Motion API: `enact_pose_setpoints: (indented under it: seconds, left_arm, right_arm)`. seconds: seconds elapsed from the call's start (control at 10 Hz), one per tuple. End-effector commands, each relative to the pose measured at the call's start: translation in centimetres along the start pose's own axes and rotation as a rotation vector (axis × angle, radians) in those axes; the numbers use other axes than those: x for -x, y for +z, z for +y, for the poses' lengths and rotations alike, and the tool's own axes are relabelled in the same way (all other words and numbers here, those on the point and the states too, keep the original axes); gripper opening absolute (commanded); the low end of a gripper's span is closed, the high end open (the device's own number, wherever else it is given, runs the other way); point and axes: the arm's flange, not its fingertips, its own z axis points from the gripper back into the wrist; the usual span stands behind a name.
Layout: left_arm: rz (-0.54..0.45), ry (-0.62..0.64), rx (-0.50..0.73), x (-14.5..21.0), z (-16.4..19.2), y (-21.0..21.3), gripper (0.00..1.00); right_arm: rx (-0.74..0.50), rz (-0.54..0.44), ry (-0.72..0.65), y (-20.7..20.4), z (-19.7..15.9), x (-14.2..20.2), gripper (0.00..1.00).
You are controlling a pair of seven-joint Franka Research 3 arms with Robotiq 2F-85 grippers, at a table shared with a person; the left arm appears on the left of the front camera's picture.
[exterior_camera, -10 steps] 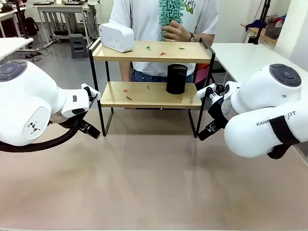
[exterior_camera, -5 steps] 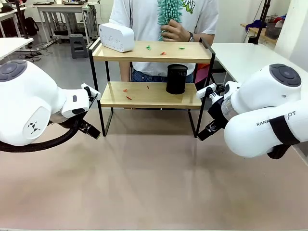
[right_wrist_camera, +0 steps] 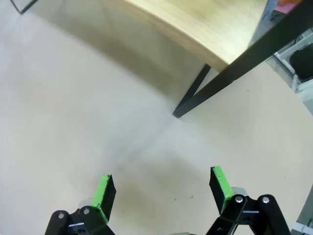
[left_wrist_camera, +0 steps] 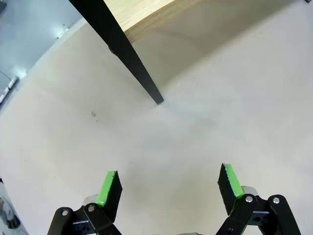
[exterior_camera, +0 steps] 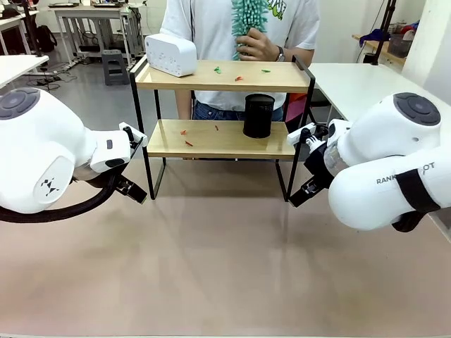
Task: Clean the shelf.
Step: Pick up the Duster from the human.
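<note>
From my station I see the shelf (exterior_camera: 197, 83) at the far middle of the tabletop (exterior_camera: 225, 267), its looped black legs planted on the beige surface, with a person standing right behind it.

On the top board a white box-shaped device (exterior_camera: 170, 54) sits at the left end. A few small green and red scraps (exterior_camera: 239, 77) lie loose towards the middle and right. On the lower board a black cylinder (exterior_camera: 258, 115) stands upright near the right side. From this angle I cannot tell whether its top is open or whether it holds anything. More red scraps lie on the left half of that board, apart from the cylinder.

The person's hand (exterior_camera: 257, 48) grips a teal fluffy duster (exterior_camera: 248, 17), held upright above the back edge of the top board.

My left claw (left_wrist_camera: 168, 176) hangs low over the tabletop just outside the shelf's front left leg (left_wrist_camera: 127, 54). Its jaws are spread wide, its green pads (left_wrist_camera: 108, 183) face each other over bare surface, and the leg's foot lies ahead of it.

My right claw (right_wrist_camera: 161, 177) mirrors this on the other side, also wide apart and gripping nothing. It points at the foot of the front right leg (right_wrist_camera: 234, 73), with the edge of the lower board (right_wrist_camera: 195, 24) above it. Neither claw touches the shelf.
</note>
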Motion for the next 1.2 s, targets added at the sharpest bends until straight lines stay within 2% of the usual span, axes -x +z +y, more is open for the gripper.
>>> enact_pose_setpoints:
  seconds: [0.0, 0.1, 0.2, 0.3, 0.4, 0.5, 0.6, 0.7, 0.8, 0.9, 1.0, 1.1]
  left_arm:
    - [-0.016, -0.074, 0.137, 0.3, -0.7, 3.5, 1.0]
    - [-0.045, -0.144, 0.289, 1.1, -0.7, 7.6, 1.0]
    - [-0.1, -0.143, 0.404, 2.2, 0.5, 11.5, 1.0]
    - [-0.154, -0.059, 0.501, 3.5, 3.0, 14.6, 1.0]
    - [-0.249, 0.089, 0.542, 5.4, 6.9, 16.9, 1.0]
    - [-0.338, 0.184, 0.592, 8.0, 10.4, 17.9, 1.0]
    - [-0.406, 0.325, 0.603, 10.9, 14.3, 17.5, 1.0]
    - [-0.504, 0.491, 0.667, 14.0, 18.0, 16.2, 1.0]
    - [-0.564, 0.697, 0.742, 17.5, 21.3, 14.4, 1.0]
    - [-0.592, 0.856, 0.777, 20.4, 23.5, 11.9, 1.0]
    - [-0.575, 0.938, 0.795, 21.3, 24.3, 9.9, 1.0]
    - [-0.565, 0.946, 0.807, 20.6, 24.3, 8.6, 1.0]
  right_arm:
    - [-0.102, 0.136, 0.053, 6.0, 0.0, 0.5, 1.0]
    - [-0.132, 0.125, -0.08, 10.6, -1.3, 0.8, 1.0]
    - [-0.283, 0.021, -0.247, 15.9, -3.6, 1.7, 1.0]
    - [-0.471, -0.057, -0.43, 20.5, -6.9, 3.5, 1.0]
    - [-0.63, -0.158, -0.654, 23.7, -11.6, 6.6, 1.0]
    - [-0.787, -0.311, -0.829, 25.1, -16.1, 10.5, 1.0]
    - [-0.874, -0.473, -0.993, 25.1, -20.0, 15.2, 1.0]
    - [-0.857, -0.601, -1.083, 23.5, -22.9, 19.6, 1.0]
    - [-0.86, -0.619, -1.208, 20.9, -24.7, 22.9, 1.0]
    - [-0.843, -0.593, -1.28, 17.9, -25.1, 24.8, 1.0]
    - [-0.792, -0.537, -1.275, 15.8, -24.6, 25.1, 1.0]
    - [-0.783, -0.384, -1.046, 22.4, -24.7, 27.6, 1.0]
